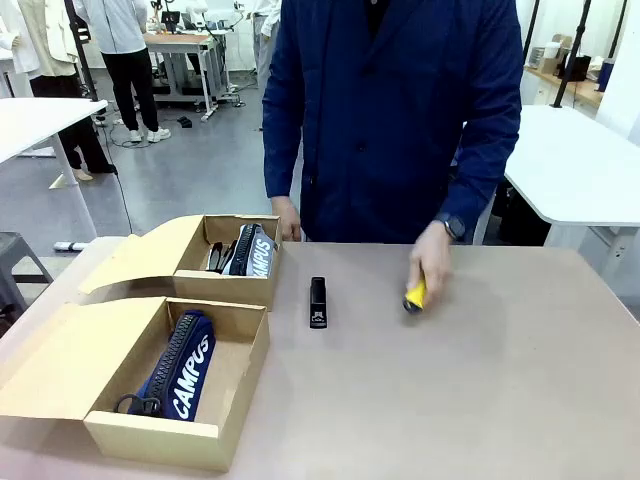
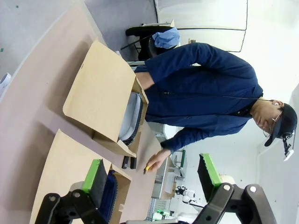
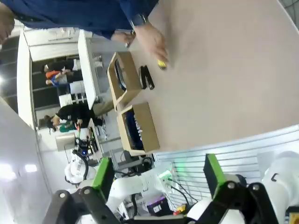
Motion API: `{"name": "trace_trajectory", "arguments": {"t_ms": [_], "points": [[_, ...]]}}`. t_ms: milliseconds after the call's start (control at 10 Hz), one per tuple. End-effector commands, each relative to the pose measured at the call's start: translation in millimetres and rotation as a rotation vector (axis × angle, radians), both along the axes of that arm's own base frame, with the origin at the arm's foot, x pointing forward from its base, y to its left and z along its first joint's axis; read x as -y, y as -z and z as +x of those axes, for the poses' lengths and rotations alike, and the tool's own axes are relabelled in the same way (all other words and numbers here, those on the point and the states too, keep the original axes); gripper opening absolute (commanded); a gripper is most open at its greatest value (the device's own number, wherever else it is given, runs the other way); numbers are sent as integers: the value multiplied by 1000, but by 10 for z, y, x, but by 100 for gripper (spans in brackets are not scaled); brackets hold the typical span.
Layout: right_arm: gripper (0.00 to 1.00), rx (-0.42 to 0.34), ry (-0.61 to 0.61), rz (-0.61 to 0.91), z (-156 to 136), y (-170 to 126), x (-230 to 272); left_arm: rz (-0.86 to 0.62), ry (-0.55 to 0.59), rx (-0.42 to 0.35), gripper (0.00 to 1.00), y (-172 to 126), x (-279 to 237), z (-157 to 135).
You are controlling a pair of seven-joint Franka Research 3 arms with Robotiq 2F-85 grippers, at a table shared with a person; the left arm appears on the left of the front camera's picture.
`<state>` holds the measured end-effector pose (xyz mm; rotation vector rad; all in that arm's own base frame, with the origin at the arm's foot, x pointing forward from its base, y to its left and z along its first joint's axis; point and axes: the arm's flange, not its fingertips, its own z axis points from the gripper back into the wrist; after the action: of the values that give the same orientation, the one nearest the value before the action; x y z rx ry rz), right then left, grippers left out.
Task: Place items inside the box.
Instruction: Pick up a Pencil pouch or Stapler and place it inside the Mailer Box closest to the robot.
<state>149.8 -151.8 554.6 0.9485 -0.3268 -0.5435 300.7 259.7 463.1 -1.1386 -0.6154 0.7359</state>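
Idling with left tool (image 2: 152,181) and right tool (image 3: 158,179) wide open; waiting on knife (image 1: 414,297) held on desk (image 1: 500,390) by hand (image 1: 432,262), probably for reach.

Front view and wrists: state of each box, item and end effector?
Near box: open, navy pouch inside.
Far box: open, grey pouch inside.
Black item: lying on table, untouched.
Yellow knife: in the person's hand, down at the table.
Left end effector: open, empty.
Right end effector: open, empty.
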Motion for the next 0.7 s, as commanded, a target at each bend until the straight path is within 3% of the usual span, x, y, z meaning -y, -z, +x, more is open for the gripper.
{"name": "trace_trajectory", "arguments": {"t_ms": [0, 200, 400, 600], "points": [[100, 20, -52, 3, 43, -33, -69, -8, 3, 10, 100, -7, 10, -9], [100, -7, -26, -2, 31, -1, -55, -8, 3, 10, 100, -7, 10, -9], [100, -31, -259, -141, 620, -75, -841, -8, 3, 10, 100, -7, 10, -9], [100, -42, -417, -286, 1218, -96, -1647, -8, 3, 10, 100, -7, 10, -9]]}}
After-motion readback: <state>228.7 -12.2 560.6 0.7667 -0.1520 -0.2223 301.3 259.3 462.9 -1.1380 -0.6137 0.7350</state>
